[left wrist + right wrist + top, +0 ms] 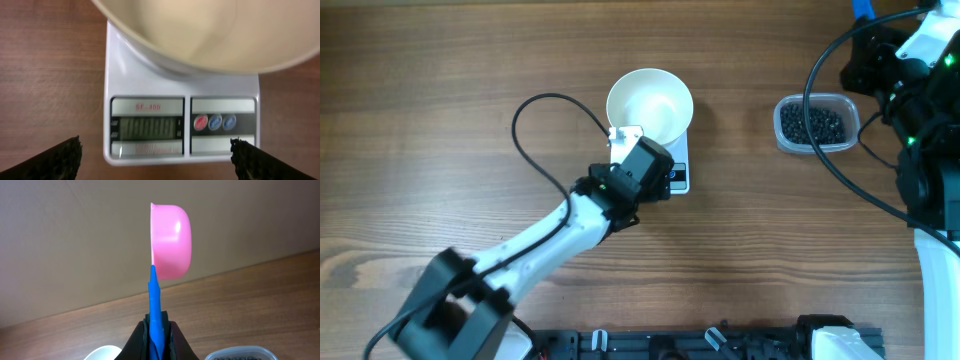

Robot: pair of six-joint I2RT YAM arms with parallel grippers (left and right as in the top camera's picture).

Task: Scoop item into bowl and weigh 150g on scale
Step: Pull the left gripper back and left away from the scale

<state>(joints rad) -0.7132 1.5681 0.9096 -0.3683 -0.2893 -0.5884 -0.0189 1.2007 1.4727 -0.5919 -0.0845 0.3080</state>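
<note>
The white bowl (650, 103) stands empty on the small white scale (678, 172), whose display (149, 128) and buttons face my left gripper (157, 161). That gripper hovers open over the scale's near end, its black fingertips (67, 157) spread wider than the scale, holding nothing. The item, tiny black beads (811, 124), fills a clear plastic tub (850, 110) to the right. My right gripper (157, 330) is shut on the blue handle (154, 300) of a pink scoop (172, 240), held high with its cup on edge, up at the far right (865, 12).
A black cable (535, 130) loops over the wood table left of the bowl. The left arm (540, 245) stretches diagonally from the front left. The right arm's body and cables (920, 130) crowd the right edge behind the tub.
</note>
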